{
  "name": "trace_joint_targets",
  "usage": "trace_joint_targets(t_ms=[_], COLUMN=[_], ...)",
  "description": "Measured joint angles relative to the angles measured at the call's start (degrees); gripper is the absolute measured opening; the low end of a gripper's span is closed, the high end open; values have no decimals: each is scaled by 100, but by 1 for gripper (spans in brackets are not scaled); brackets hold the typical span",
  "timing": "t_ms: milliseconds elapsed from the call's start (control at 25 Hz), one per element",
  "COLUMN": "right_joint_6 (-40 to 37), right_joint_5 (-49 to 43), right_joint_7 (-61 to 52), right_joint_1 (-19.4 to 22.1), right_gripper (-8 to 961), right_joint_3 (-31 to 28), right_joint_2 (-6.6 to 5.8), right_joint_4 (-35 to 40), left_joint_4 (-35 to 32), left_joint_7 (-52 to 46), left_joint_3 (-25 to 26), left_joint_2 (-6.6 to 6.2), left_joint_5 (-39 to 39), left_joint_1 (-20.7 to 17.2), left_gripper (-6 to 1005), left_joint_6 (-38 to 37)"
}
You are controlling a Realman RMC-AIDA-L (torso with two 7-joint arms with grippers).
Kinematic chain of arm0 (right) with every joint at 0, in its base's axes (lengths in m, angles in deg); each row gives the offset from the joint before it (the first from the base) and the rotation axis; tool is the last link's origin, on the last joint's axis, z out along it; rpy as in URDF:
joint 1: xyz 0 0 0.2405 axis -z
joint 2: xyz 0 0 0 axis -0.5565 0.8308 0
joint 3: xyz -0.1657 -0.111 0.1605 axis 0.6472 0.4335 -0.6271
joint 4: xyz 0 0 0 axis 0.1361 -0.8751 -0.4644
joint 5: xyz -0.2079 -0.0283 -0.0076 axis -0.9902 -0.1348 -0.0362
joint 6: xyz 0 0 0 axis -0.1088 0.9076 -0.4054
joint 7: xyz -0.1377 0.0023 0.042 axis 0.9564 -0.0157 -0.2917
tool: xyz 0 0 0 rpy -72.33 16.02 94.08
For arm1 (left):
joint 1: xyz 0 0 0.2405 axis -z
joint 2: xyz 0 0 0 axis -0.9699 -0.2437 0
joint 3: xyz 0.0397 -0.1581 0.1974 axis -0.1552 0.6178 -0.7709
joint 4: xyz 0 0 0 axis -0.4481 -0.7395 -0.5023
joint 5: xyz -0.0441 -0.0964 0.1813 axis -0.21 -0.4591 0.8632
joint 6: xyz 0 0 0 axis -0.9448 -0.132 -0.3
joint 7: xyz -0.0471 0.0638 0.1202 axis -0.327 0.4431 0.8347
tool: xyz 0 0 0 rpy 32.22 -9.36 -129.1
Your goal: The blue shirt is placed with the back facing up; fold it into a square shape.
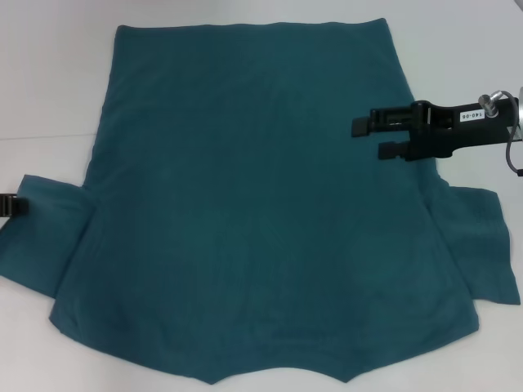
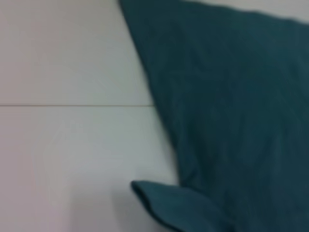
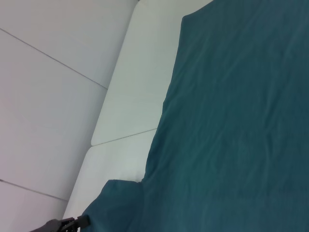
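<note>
The blue shirt point(image 1: 261, 212) lies flat on the white desk point(image 1: 49, 82), plain side up, and covers most of the head view. Its straight hem runs along the 12 o'clock side, and the neckline notch sits at 6 o'clock, nearest the robot. One short sleeve spreads out at 9 o'clock, the other at 3 o'clock. The fabric shows only light wrinkles apart from the lifted left sleeve.

The right claw point(image 1: 372, 137) enters from 3 o'clock and hovers above the shirt's right edge, between hem and sleeve. Its two black fingers point(image 1: 377, 126) point toward 9 o'clock and stand apart, holding nothing.

The left claw point(image 1: 11, 204) shows only as a black tip at the 9 o'clock edge, touching or just beside the left sleeve. Whether it is apart or together cannot be told.
</note>
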Motion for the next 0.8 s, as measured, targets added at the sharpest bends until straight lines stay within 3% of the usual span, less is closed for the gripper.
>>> trace_joint_targets(t_ms=[280,800], right_joint_6=[-11,-25], right_joint_5=[0,0], right_joint_7=[-4,-6], right_joint_1=[-29,-46], right_gripper=[841,833], right_joint_3=[0,26], right_joint_2=[0,2], right_joint_4=[5,18], left_joint_4=[-404,-1304], left_joint_7=[-472,-1262], left_joint_3=[-149,-643], left_joint_2=[15,88], left_joint_5=[890,1407], left_joint_1=[209,341], left_gripper=[13,17], left_joint_6=[-152,-971])
